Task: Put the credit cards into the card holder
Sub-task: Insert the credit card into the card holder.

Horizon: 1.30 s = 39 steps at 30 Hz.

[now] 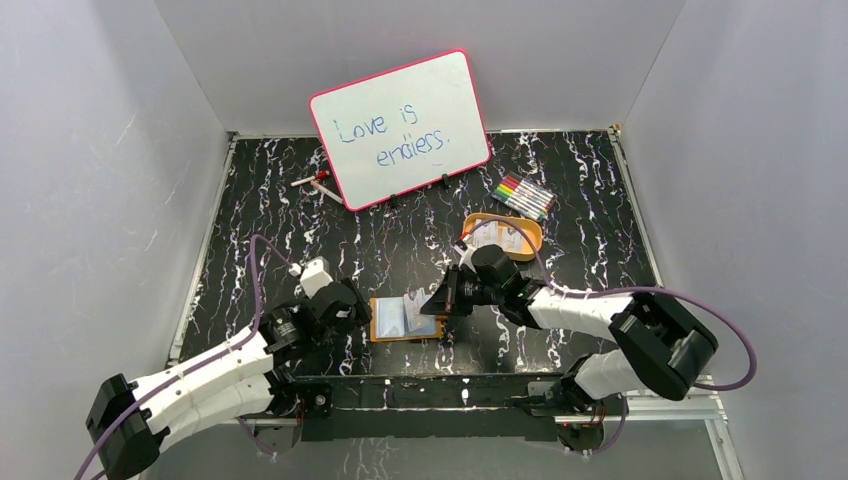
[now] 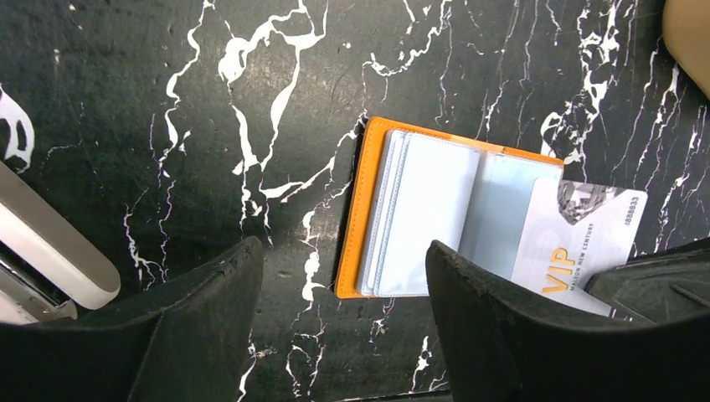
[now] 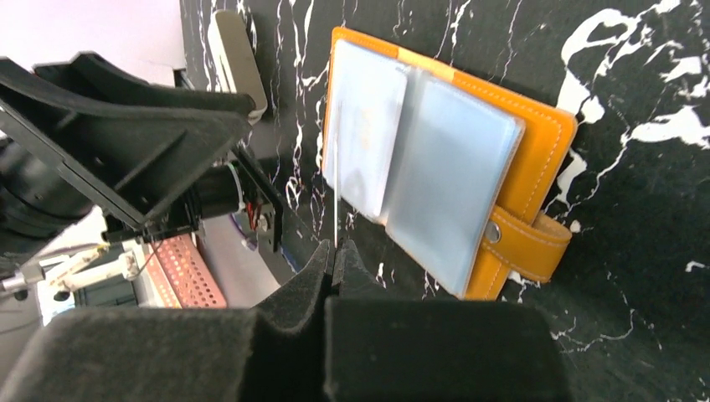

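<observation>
- Right claw (image 3: pixel 335 254) pinches one credit card (image 2: pixel 578 239), partly into the open card holder (image 2: pixel 419 218).
- Left claw (image 2: pixel 343 251) spread, empty.
- More cards (image 1: pixel 497 236) seemingly wait in the tray (image 1: pixel 531 246).

Open card holder (image 1: pixel 390 320), left tool (image 1: pixel 356 313) just beside it, whiteboard (image 1: pixel 400 128) behind

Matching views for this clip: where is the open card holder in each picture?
Top external: card holder lies open, low in the picture, just left of centre.
Left wrist: right of centre, sleeves facing up.
Right wrist: upper centre-right, snap strap at lower right.
Shared landmark: the credit card pinched by the right gripper at the holder's sleeves.
</observation>
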Tool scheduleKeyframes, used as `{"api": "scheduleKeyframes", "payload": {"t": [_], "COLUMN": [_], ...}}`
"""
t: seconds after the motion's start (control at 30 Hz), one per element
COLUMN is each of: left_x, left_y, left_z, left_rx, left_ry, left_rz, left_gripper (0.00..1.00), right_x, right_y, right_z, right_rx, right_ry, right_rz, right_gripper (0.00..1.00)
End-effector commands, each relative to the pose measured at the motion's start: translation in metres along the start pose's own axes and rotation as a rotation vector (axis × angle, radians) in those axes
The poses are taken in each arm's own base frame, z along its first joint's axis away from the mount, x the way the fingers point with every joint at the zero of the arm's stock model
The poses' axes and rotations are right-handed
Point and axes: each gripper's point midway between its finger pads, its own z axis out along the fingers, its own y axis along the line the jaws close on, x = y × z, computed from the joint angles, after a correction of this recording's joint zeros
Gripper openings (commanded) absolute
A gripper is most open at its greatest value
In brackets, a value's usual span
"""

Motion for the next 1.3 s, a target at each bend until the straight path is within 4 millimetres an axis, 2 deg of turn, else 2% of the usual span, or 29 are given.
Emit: {"api": "scheduleKeyframes", "payload": {"t": [0.0, 0.53, 0.83, 1.0, 1.27], "left_x": [0.001, 0.024, 0.038, 0.041, 0.043], "left_y": [-0.008, -0.007, -0.007, -0.010, -0.008], "left_z": [0.009, 0.031, 0.040, 0.041, 0.041], "left_rx": [0.035, 0.009, 0.008, 0.016, 0.014], "left_ry": [-0.021, 0.045, 0.097, 0.110, 0.113], "left_rz": [-0.070, -0.061, -0.069, -0.070, -0.072], "left_gripper": [0.68, 0.65, 0.63, 0.61, 0.59], "right_x": [-0.020, -0.008, -0.004, -0.002, 0.000], "right_y": [0.012, -0.022, -0.019, -0.017, -0.023], "right_z": [0.010, 0.030, 0.033, 0.034, 0.032], "right_rx": [-0.039, 0.018, -0.014, -0.024, -0.009], "right_ry": [-0.085, -0.055, -0.044, -0.038, -0.057], "right_rz": [0.019, 0.064, 0.055, 0.058, 0.091], "right_gripper": [0.00, 0.00, 0.00, 0.00, 0.00]}}
